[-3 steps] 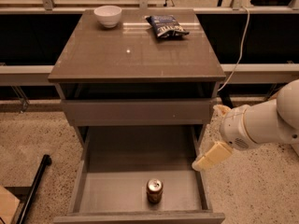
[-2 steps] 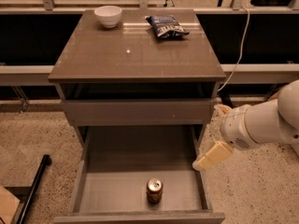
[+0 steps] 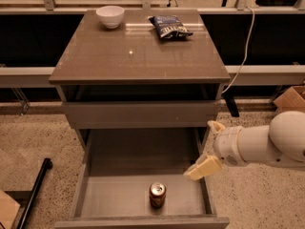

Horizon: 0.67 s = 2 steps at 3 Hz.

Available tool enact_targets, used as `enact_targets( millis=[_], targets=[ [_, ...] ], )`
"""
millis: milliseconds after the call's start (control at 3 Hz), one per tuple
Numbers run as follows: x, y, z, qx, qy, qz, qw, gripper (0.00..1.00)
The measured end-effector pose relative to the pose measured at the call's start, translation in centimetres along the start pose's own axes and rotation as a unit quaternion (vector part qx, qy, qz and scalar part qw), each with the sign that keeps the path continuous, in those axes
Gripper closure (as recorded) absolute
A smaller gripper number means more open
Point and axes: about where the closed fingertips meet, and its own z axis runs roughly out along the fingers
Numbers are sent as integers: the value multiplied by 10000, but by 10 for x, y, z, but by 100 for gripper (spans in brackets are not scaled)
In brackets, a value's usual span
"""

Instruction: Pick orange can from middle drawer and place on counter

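Hand (image 3: 209,147) fingers apart, edged down-left vs prior, at rt wall of middle drawer (image 3: 114,195), orange can (image 3: 157,194) unmoved

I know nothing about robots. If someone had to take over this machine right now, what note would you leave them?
The gripper is open and empty. It hangs at the right wall of the middle drawer, up and to the right of the orange can, not touching it.
The orange can stands upright on the drawer floor, near the front.
The counter holds a white bowl and a blue snack bag at its back.
Done: the drawer is open.
Left: grasp the can, lift it out, set it on the counter.
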Motion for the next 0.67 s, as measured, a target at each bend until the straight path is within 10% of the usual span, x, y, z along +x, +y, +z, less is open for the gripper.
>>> enact_targets(
  millis=[667],
  targets=[
    [31,11,56,-440,-557,28,9975,0]
  ],
)
